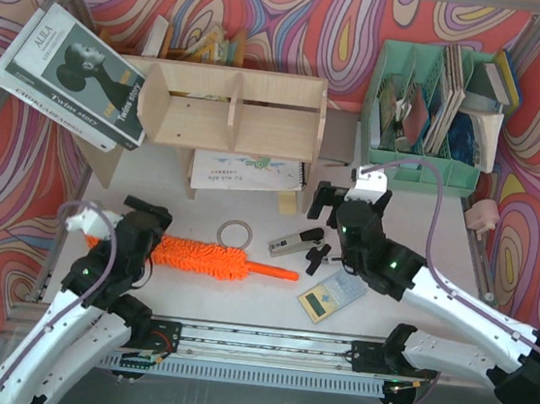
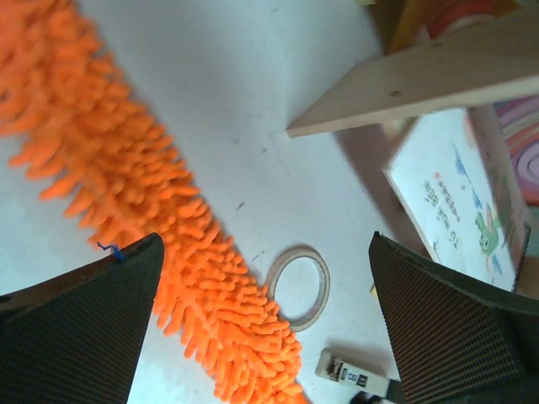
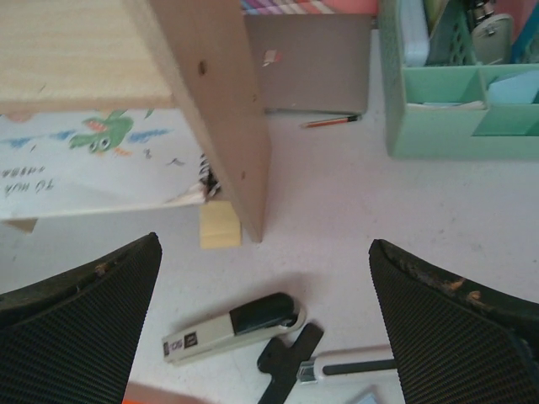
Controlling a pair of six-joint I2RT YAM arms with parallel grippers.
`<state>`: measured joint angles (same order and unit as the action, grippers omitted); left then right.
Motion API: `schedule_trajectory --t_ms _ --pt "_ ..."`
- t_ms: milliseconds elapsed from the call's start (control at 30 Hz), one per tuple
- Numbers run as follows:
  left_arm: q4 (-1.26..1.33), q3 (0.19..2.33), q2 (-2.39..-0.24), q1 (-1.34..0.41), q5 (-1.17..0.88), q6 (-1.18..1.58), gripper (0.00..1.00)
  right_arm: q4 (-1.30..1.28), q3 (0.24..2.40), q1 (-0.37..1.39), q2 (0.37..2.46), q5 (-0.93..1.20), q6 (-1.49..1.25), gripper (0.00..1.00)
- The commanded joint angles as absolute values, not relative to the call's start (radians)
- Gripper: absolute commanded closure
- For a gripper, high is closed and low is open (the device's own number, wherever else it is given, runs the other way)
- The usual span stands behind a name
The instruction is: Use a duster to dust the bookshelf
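The orange fluffy duster (image 1: 200,256) lies flat on the table in front of the bookshelf, its thin stick handle (image 1: 276,273) pointing right. The light plywood bookshelf (image 1: 232,110) stands at the back centre with a central divider. My left gripper (image 1: 141,219) is open over the duster's left end; in the left wrist view the shaggy head (image 2: 143,219) runs between the spread fingers (image 2: 80,328). My right gripper (image 1: 333,204) is open and empty, hovering near the shelf's right side panel (image 3: 215,101), above a stapler (image 3: 232,326).
A tape ring (image 1: 234,233), a stapler (image 1: 294,244), a black-and-white tool (image 1: 320,257) and a small card (image 1: 333,295) lie near the handle. A mint-green organizer (image 1: 426,113) stands back right. Books (image 1: 74,77) lean at left; a notebook (image 1: 249,172) lies under the shelf.
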<state>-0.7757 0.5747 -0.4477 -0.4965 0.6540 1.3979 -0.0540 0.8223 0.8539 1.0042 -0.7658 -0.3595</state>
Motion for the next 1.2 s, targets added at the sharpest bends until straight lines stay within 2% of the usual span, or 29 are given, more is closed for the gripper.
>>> schedule_trajectory --t_ms 0,200,400,600,667,833,1033,1167 --pt "-0.581 0.657 -0.586 -0.493 0.658 0.908 0.02 -0.163 0.911 0.744 1.071 -0.683 -0.38 0.01" --pt "-0.343 0.649 -0.73 -0.494 0.714 0.587 0.01 -0.22 0.929 0.55 1.124 -0.523 -0.442 0.01" --pt "-0.055 0.553 -0.835 -0.493 0.91 0.431 0.01 -0.072 0.836 0.417 1.114 -0.439 -0.343 0.01" --pt "0.215 0.467 -1.017 -0.492 1.027 0.255 0.01 -0.042 0.818 0.322 1.18 -0.466 -0.331 0.01" --pt "0.386 0.397 -1.037 -0.485 0.996 0.158 0.02 -0.029 0.81 0.293 1.207 -0.47 -0.331 0.01" --pt "0.573 0.321 -1.057 -0.41 0.887 0.067 0.01 0.036 0.76 0.185 1.266 -0.435 -0.35 0.01" --pt "1.028 0.214 -1.318 -0.336 0.8 -0.094 0.02 0.251 0.645 0.118 1.343 -0.519 -0.288 0.02" --pt "1.016 0.233 -1.339 -0.268 0.667 -0.038 0.02 0.432 0.571 0.11 1.419 -0.561 -0.248 0.01"
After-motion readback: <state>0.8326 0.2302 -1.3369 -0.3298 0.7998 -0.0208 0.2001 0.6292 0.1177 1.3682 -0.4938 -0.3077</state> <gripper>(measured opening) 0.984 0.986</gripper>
